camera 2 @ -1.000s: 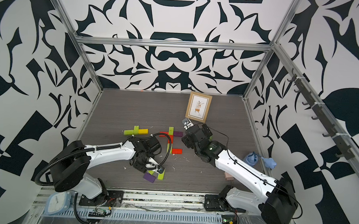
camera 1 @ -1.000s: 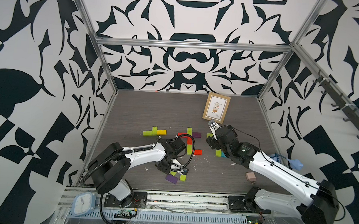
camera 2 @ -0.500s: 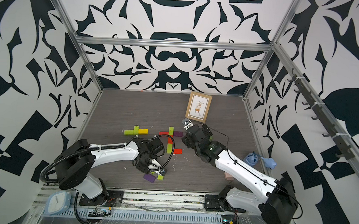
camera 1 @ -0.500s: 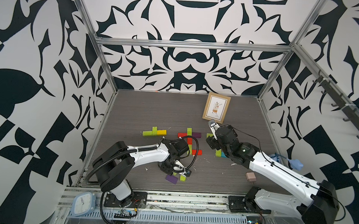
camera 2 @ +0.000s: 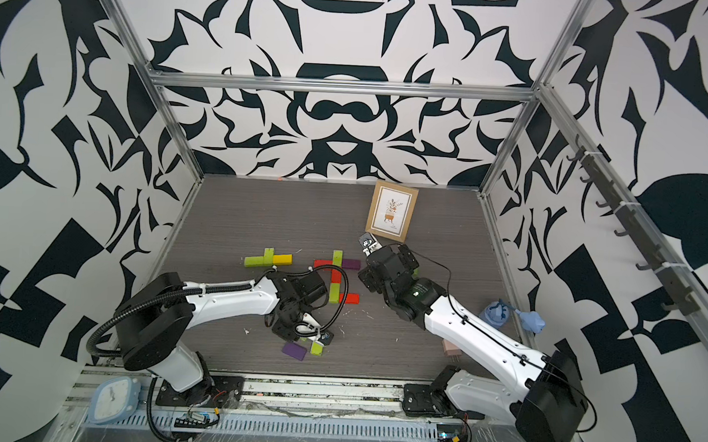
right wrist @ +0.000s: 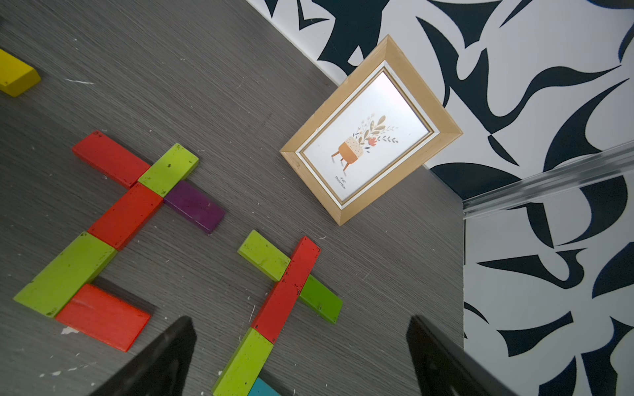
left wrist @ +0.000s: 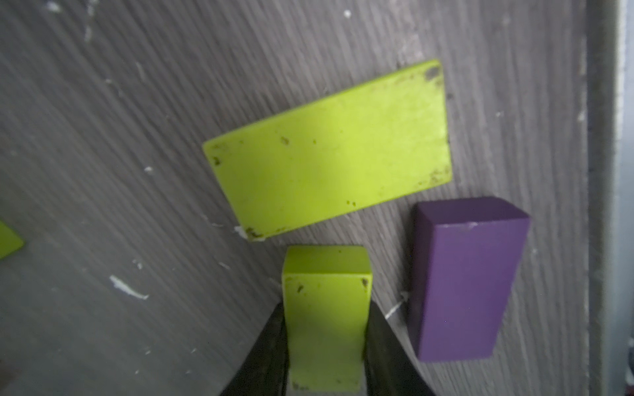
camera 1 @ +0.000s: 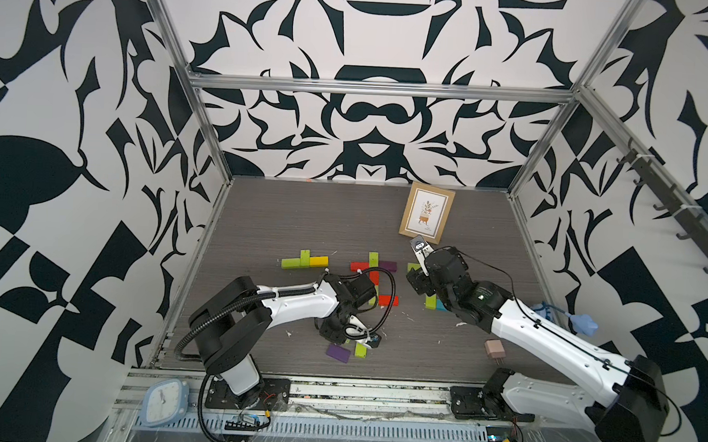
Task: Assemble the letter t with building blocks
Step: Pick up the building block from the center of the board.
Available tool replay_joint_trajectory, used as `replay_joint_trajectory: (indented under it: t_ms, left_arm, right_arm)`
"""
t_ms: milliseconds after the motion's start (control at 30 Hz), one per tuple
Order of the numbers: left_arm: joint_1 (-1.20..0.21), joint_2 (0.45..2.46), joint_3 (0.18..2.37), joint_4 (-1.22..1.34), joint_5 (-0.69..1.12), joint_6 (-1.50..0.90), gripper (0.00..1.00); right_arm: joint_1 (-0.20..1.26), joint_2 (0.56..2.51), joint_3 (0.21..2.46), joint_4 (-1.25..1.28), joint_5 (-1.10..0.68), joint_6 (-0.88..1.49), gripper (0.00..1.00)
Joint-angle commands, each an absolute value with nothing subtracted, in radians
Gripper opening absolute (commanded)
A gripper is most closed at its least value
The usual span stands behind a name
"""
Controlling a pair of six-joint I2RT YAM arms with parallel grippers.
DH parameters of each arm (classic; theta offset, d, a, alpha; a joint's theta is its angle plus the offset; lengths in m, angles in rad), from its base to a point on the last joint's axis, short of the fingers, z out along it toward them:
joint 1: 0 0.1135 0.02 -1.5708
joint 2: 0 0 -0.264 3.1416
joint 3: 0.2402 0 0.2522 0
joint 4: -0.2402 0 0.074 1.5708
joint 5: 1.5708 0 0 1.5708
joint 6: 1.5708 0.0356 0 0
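- Grip first: the left gripper is clamped on a lime green block, with a black finger pressed to each long side. I cannot tell whether the block is clear of the table.
- Just ahead of its tips a second lime block lies flat, apart from the held one.
- A purple block sits just beside the held block, with a narrow gap between them.
- The right gripper has its jaws wide apart and holds nothing.
- A lime-and-red column runs out ahead from between its fingers, crossed by a green bar. A teal block lies close under the gripper.
- Off to one side lies a cross of red, lime and purple blocks.
- Beyond the blocks, a picture frame stands near the wall.
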State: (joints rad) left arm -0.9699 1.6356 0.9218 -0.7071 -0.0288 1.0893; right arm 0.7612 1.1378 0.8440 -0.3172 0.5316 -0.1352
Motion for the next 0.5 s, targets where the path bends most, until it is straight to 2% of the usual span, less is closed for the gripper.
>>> replay_joint_trajectory:
  t_ms: [0, 233, 467]
  left_arm:
    - [-0.974, 1.636, 0.936, -0.728, -0.005, 1.081, 0.28]
    - [-0.973, 1.607, 0.92, -0.715, -0.019, 1.047, 0.2]
    - [-0.973, 1.58, 0.924, -0.728, -0.041, 1.019, 0.18]
  right_arm:
    - [0.767, 1.119, 0.865, -0.307, 0.541, -0.138, 1.0]
    - [0.767, 1.123, 0.864, -0.304, 0.54, -0.138, 1.0]
    - [0.767, 1.123, 0.864, -0.303, 0.542, -0.138, 0.99]
